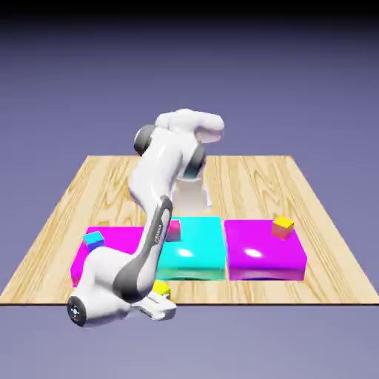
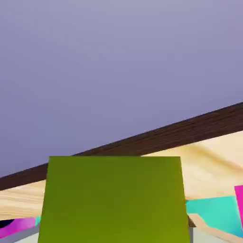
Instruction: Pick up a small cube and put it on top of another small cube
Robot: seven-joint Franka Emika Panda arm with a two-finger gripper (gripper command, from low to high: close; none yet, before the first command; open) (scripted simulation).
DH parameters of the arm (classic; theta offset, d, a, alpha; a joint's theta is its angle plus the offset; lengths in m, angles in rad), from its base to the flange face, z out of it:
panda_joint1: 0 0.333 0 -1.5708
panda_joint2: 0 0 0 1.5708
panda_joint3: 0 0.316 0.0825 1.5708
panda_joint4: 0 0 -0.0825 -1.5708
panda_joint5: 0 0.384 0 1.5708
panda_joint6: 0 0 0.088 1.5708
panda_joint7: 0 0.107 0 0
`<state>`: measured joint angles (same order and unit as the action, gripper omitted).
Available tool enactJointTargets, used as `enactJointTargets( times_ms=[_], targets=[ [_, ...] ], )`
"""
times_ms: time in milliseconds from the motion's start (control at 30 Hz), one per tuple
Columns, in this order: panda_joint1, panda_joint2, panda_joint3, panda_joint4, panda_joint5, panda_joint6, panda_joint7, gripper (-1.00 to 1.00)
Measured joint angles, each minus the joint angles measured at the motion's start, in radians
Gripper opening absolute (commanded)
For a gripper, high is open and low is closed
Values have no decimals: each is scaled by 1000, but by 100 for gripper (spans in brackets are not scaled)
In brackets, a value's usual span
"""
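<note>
The small cube (image 1: 162, 288), yellow all over, is held in the air at the table's front edge, and my gripper (image 1: 161, 296) is shut on it. In the hand view the same small cube (image 2: 114, 199) fills the bottom middle as a large yellow-green face and hides most of the fingertips. The other small cube (image 1: 94, 239), with a cyan top and blue-purple sides, rests on the magenta slab (image 1: 122, 240) at the exterior view's left, well apart from the gripper.
A cyan slab (image 1: 198, 248) lies in the middle and a second magenta slab (image 1: 263, 255) to its right. A pink-topped cube (image 1: 174, 229) stands near the cyan slab's back left corner. A yellow-topped orange cube (image 1: 282, 226) sits on the right slab. My forearm (image 1: 152, 237) crosses above the left slab.
</note>
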<state>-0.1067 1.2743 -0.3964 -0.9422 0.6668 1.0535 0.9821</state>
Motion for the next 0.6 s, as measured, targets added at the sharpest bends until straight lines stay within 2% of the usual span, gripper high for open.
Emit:
enactJointTargets(
  times_ms=[267,600],
  targets=[
    [-94,99,22,287,13,-145,88,-100],
    [-252,-208,-103,-76,-183,-169,-177,-100]
  ],
)
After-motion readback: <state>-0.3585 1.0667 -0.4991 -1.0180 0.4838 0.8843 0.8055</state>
